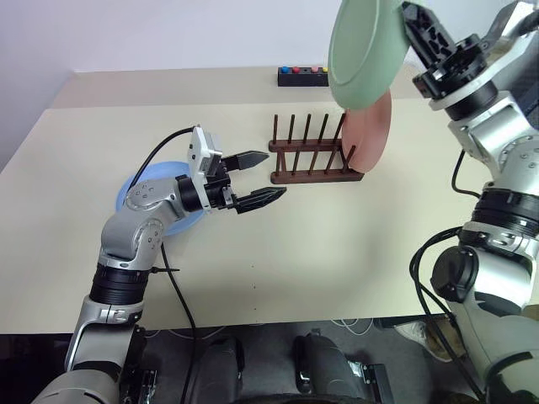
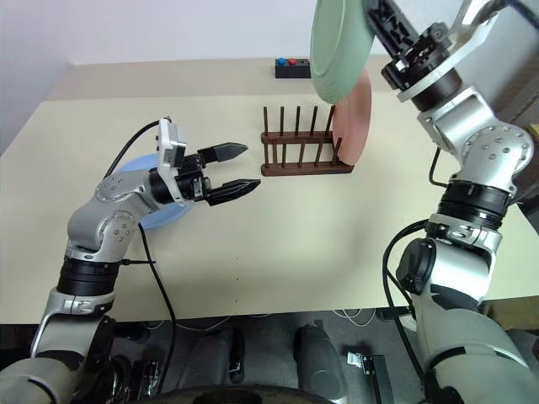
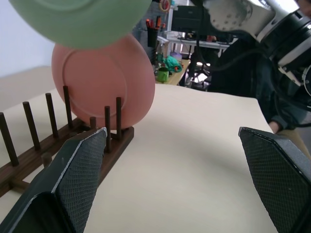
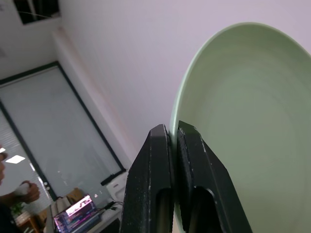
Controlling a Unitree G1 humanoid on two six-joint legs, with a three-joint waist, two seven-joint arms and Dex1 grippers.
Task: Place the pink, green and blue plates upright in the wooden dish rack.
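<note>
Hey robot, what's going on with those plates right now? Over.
Right gripper shut on green plate, above rack. Left gripper open, empty. Pink plate upright in rack; blue plate flat on table. Nothing blocking.

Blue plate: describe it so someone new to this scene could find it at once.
On the table, look to the robot's left of the rack, behind the open left gripper. The blue plate lies flat there, half hidden by that arm; the pink plate stands in the rack and the green plate is held aloft.
</note>
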